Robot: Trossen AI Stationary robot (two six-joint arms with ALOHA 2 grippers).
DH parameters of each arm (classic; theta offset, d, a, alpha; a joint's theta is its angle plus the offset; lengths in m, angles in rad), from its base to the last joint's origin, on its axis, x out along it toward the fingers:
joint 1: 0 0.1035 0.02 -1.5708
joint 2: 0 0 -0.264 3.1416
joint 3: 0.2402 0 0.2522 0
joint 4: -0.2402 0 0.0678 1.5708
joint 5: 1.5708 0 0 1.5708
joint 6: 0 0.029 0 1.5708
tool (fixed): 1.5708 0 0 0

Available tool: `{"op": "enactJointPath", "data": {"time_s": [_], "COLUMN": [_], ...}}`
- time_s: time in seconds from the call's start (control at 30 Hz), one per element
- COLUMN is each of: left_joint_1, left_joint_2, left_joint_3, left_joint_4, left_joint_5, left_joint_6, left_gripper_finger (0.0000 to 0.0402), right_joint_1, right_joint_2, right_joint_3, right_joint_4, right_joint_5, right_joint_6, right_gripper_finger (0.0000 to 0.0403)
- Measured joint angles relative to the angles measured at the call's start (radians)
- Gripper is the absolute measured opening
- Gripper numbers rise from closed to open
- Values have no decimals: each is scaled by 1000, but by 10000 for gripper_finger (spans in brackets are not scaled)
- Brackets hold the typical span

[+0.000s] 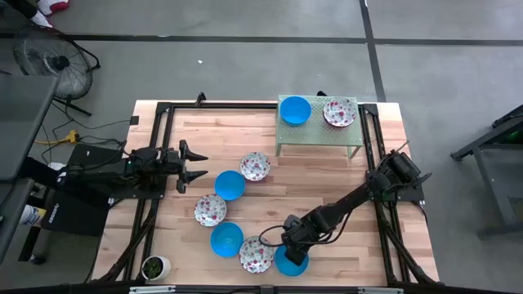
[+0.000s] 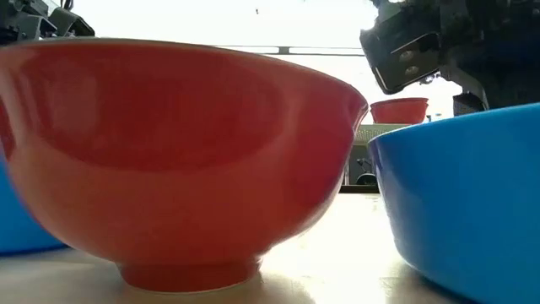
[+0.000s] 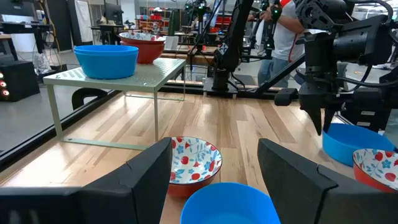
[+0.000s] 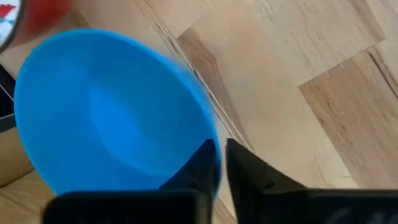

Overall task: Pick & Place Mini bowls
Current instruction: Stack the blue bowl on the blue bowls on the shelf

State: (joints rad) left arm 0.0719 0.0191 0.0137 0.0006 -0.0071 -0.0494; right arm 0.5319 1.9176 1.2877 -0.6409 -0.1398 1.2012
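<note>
Our right hand (image 1: 292, 247) is reaching down at the near edge of the table (image 1: 327, 184), its two fingers (image 4: 249, 174) pinching together on the rim of a blue bowl (image 1: 291, 261), one finger inside the rim and one outside, as the right wrist view is showing. That bowl is sitting at the near edge just beside a floral bowl (image 1: 256, 254), which is touching another blue bowl (image 1: 226, 240) on its far left side. We are seeing a second floral bowl (image 1: 210, 210) a little farther up, then a third blue bowl (image 1: 230, 185) next to a third floral bowl (image 1: 255, 167) near the table's middle. On the small green stand (image 1: 319, 137) at the far side, a blue bowl (image 1: 295, 109) and a floral bowl (image 1: 339, 113) are resting side by side. Our left hand (image 1: 194, 164) is waiting over the left part of the table with its fingers standing wide apart, gripping nothing, pointing toward the middle bowls. A small white cup with a green plant (image 1: 155, 266) is standing at the near left corner.
</note>
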Motion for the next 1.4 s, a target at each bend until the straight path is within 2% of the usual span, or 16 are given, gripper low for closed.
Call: {"op": "enactJointPath", "data": {"time_s": [0.07, 0.27, 0.6, 1.03, 1.27, 1.4], "left_joint_1": [0, 0, 0, 0, 0, 0], "left_joint_2": [0, 0, 0, 0, 0, 0], "left_joint_3": [0, 0, 0, 0, 0, 0], "left_joint_4": [0, 0, 0, 0, 0, 0], "left_joint_5": [0, 0, 0, 0, 0, 0], "left_joint_6": [0, 0, 0, 0, 0, 0], "left_gripper_finger": [232, 232, 232, 232, 232, 232], "right_joint_1": [-3, -32, -148, -435, -614, -703], "right_joint_2": [-8, -70, -297, -567, -578, -568], "right_joint_3": [0, 0, 0, 2, 106, 166], "right_joint_4": [-15, -99, -252, -351, -478, -548], "right_joint_5": [0, 1, 29, 11, -27, -27], "right_joint_6": [-15, -46, -149, -450, -665, -732], "right_gripper_finger": [6, 3, 2, 1, 0, 0]}}
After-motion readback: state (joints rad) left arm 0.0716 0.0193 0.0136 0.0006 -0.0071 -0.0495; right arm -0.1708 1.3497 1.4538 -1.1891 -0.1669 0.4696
